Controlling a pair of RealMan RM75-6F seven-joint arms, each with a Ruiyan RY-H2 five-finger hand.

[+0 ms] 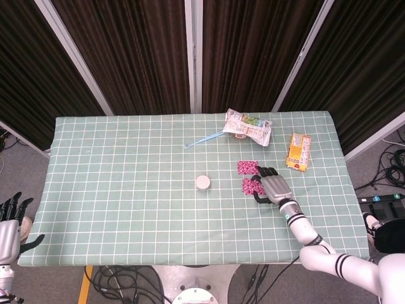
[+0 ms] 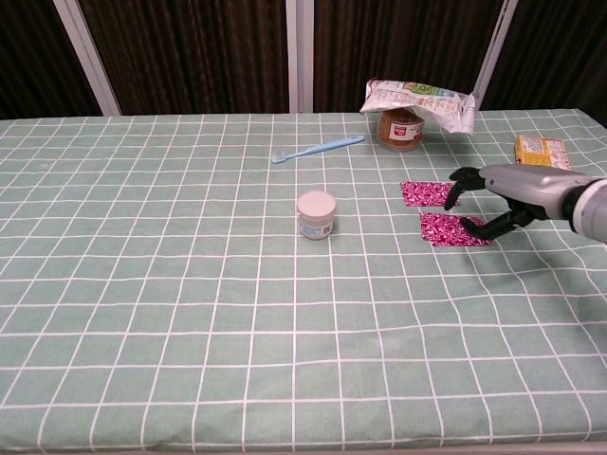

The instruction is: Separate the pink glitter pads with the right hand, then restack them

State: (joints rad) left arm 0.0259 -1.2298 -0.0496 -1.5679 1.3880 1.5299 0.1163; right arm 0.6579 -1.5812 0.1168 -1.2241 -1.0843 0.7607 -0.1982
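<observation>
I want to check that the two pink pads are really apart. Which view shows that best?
The chest view: both pink pads lie flat with a strip of cloth between them, the right hand beside them. In the head view the hand covers their right edges.

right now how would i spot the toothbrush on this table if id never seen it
Start at the crumpled snack bag near the table's far edge. Just left of it lies the toothbrush, thin and pale blue. It is the only long, slender thing there.
</observation>
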